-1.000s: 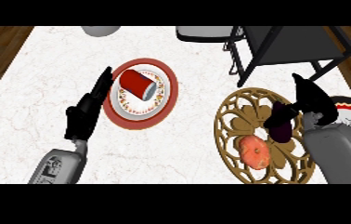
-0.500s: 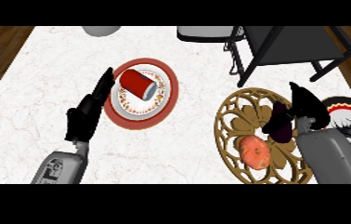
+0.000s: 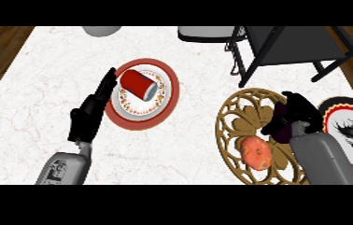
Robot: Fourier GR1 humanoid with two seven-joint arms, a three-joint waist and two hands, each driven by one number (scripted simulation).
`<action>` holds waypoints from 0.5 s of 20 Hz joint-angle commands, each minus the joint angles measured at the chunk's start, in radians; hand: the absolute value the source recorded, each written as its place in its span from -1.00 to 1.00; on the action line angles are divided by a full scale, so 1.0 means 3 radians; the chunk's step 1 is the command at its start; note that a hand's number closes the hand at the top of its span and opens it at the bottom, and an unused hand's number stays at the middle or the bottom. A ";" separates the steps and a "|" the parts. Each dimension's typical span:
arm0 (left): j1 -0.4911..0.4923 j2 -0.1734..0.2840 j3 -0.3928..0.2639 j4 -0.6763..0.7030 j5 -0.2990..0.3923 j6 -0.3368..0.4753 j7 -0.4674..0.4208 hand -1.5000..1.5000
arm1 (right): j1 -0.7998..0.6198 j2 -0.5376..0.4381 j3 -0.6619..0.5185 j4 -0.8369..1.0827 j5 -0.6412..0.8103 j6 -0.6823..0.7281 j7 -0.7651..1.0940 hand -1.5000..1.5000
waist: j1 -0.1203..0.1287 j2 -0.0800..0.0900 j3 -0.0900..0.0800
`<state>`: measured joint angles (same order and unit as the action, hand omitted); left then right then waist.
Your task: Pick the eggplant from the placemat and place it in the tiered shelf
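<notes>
My right hand (image 3: 298,111) sits at the right of the frame over the gold placemat (image 3: 238,121), fingers curled around the dark eggplant (image 3: 281,124), which I judge not yet carried off. The tiered shelf (image 3: 289,46) waits at upper right, so transfer and placing remain. My left hand (image 3: 88,114) rests open beside the plate (image 3: 172,86).

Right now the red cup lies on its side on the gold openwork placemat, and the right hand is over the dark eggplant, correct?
Not quite. The red cup lies on its side on the red-rimmed plate, not on the gold openwork placemat. The head view shows it. The right hand is over the dark eggplant.
</notes>
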<state>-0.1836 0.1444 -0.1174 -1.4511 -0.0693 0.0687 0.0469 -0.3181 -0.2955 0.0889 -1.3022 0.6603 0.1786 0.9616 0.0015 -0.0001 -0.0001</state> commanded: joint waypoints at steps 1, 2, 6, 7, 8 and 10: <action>0.0024 -0.0045 -0.0001 -0.0136 -0.0092 -0.0004 0.0111 0.00 | 0.0180 -0.0044 -0.0072 -0.0060 -0.0031 0.0190 -0.0153 1.00 | -0.0005 -0.0002 0.0000; 0.0272 0.0000 -0.0014 -0.0250 0.0005 -0.0077 0.0051 0.00 | 0.0039 -0.0035 -0.0019 0.0174 -0.0040 0.0268 -0.0156 1.00 | 0.0015 -0.0001 0.0001; -0.0005 -0.0019 0.0124 0.0021 -0.0027 -0.0108 -0.0009 0.00 | 0.0094 -0.0026 0.0154 -0.0179 0.0219 0.0357 -0.0006 1.00 | -0.0008 -0.0001 -0.0001; 0.0106 -0.0013 0.0123 -0.0112 -0.0011 -0.0162 0.0025 0.00 | 0.0060 -0.0051 0.0077 -0.0113 0.0233 0.0325 -0.0190 1.00 | 0.0000 -0.0001 0.0000; -0.0079 0.0060 0.0274 0.0099 0.0044 -0.0199 -0.0015 0.00 | -0.0040 0.0067 0.0159 0.0109 0.0371 0.0178 -0.0132 1.00 | 0.0002 0.0003 0.0000; -0.0075 -0.0042 0.0172 -0.0094 -0.0033 -0.0144 0.0158 0.00 | 0.0096 -0.0123 -0.0002 -0.0355 0.0204 0.0527 -0.0109 1.00 | -0.0010 -0.0004 0.0000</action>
<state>-0.1949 0.1363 -0.0768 -1.4507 -0.0777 0.0350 0.0589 -0.3062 -0.3050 0.1035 -1.3252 0.7217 0.2570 0.9121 0.0006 -0.0006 -0.0007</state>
